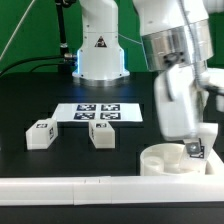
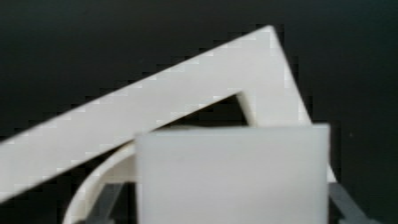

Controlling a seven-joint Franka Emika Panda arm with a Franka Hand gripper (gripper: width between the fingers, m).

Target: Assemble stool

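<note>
Stool pieces sit on a black table. The nearest is the round, rimmed, bowl-like white plastic seat disc, at the exterior view's lower right. It rests just behind a long white border rail that runs along the table's front edge.

Above the far right part of the disc's rim hangs the two-finger gripper. It is clenched on a small white rectangular leg block whose black-and-white square tag faces the exterior camera. Whether this held block touches the disc I cannot tell.

In the wrist view the held block fills the foreground as a plain white slab between the dark fingers. Part of the disc's curved rim shows beside it, and a white band bends into a corner beyond.

The arm's thick white forearm link rises from the gripper toward the exterior view's upper right.

Further back, a second white leg block stands on the table near the middle, tag on its top face. A third white leg block stands toward the exterior view's left. The two are apart from each other and well apart from the disc.

Just behind them lies the flat white marker board with its rows of black tags. Farthest back stands the arm's white robot base, with a triangular warning label on its front.
</note>
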